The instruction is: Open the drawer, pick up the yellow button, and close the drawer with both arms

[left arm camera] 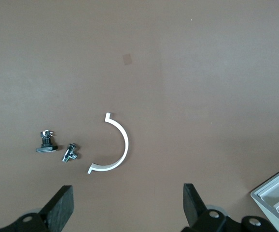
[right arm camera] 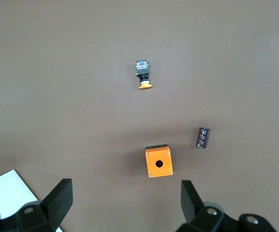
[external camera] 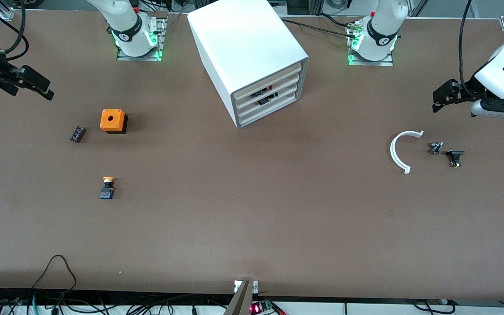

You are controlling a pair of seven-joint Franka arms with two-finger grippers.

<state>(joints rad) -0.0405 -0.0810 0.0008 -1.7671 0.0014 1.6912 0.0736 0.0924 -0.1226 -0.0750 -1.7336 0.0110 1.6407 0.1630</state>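
Note:
The white cabinet (external camera: 243,43) stands between the arm bases. Its topmost drawer (external camera: 269,78) sits flush with the three drawers below it. The button (external camera: 108,187), orange-yellow cap on a dark body, lies on the table toward the right arm's end, nearer the front camera than the orange box; it also shows in the right wrist view (right arm camera: 144,74). My right gripper (external camera: 44,89) hangs open and empty above the table at that end (right arm camera: 125,191). My left gripper (external camera: 439,98) hangs open and empty over the left arm's end (left arm camera: 127,193).
An orange cube box with a hole (external camera: 113,120) and a black cylinder part (external camera: 77,134) lie near the button. A white arc piece (external camera: 403,151) and two small parts (external camera: 435,147) (external camera: 454,156) lie under the left gripper. A cabinet corner shows in the left wrist view (left arm camera: 274,200).

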